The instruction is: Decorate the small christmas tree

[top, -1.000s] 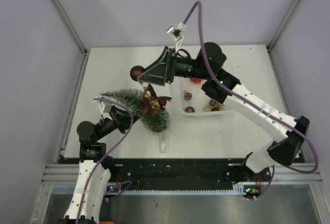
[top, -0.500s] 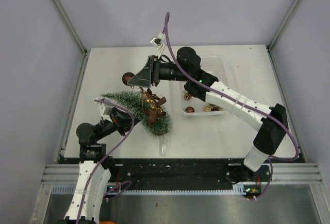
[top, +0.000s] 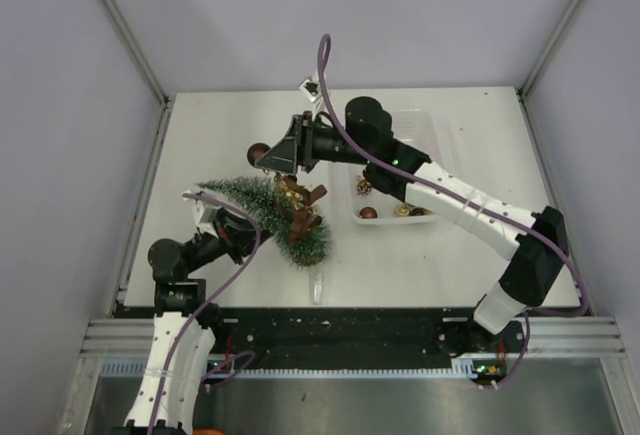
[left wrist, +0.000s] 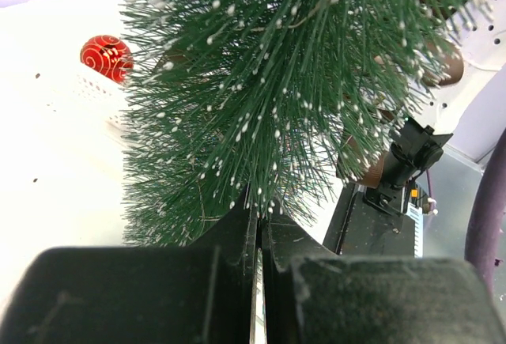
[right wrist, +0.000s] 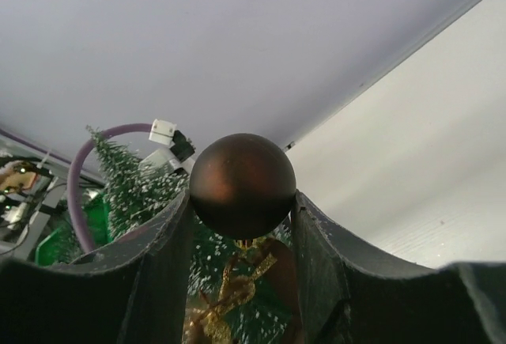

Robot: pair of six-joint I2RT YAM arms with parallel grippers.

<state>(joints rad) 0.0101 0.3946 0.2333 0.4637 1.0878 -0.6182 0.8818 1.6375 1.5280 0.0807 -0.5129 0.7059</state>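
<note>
Right tool point(top: 268, 155) has edged its brown bauble point(top: 258, 153) nearer the small christmas tree point(top: 240, 195), which sits tilted over the counter point(top: 200, 135) mid-left, already carrying ornaments; left tool point(top: 232, 225) is at its flank. Left wrist: fingers point(left wrist: 237, 229) pinched fully together in the bristles, we judge to steady the tree. Right wrist: jaws part-spread, clamping the bauble on both sides, tree just beyond, likely poised for hanging.

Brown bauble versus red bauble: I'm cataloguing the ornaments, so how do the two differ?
The brown bauble is plain and matte; the red bauble is glossy with pale swirls. The brown bauble sits clamped in the right gripper, held aloft; the red bauble lies loose, untouched. Both are round balls.
</note>
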